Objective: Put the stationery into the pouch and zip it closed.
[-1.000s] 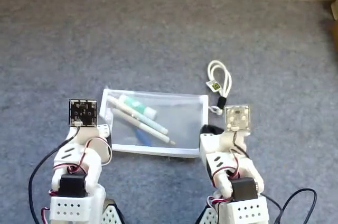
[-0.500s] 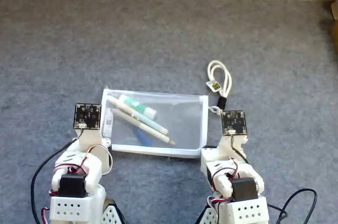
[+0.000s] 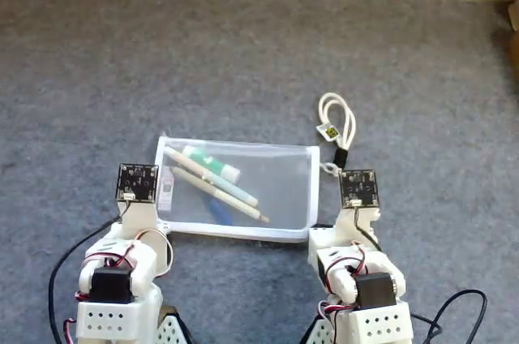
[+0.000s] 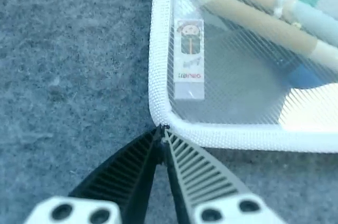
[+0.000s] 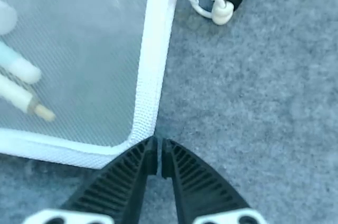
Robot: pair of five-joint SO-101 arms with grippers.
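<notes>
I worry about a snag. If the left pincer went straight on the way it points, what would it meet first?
The left pincer would meet the near corner of the pouch, which sits right at its tips; whether they touch is unclear.

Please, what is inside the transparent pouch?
Through the mesh pouch you can see two cream pens, a green-and-white tube and a small printed label. A blue thing lies under the pens, mostly covered, so I cannot tell what it is.
</notes>
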